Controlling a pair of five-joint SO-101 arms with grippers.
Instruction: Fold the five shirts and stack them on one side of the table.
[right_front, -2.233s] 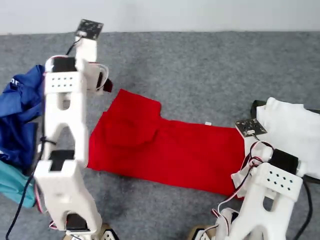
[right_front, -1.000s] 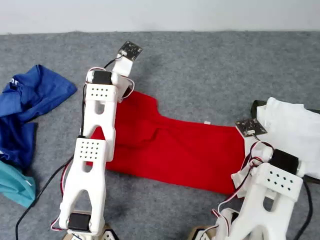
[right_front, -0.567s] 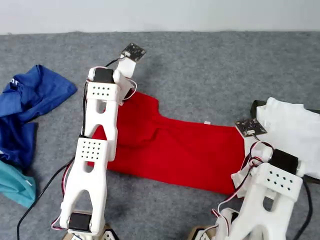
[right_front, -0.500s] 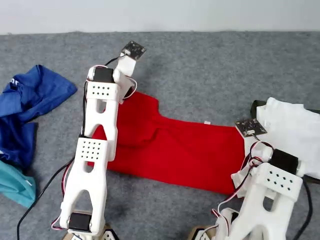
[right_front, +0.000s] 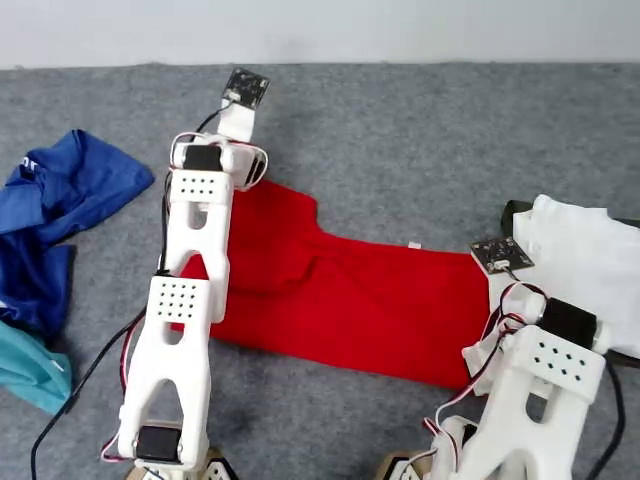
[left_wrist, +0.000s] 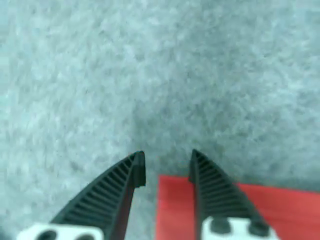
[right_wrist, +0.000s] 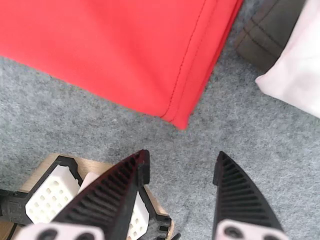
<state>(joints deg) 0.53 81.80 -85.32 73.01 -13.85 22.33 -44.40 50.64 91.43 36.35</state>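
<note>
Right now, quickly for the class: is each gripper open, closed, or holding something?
Left gripper: open, holding nothing, at a corner of the red shirt.
Right gripper: open, holding nothing, above the grey table.

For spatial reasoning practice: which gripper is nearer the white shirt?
Right. The right gripper is at the red shirt's corner next to the white shirt; the left gripper is at its opposite end.

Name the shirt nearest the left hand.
The red shirt: its corner shows between the open fingers of the left hand; the blue shirt and white shirt lie far aside.
</note>
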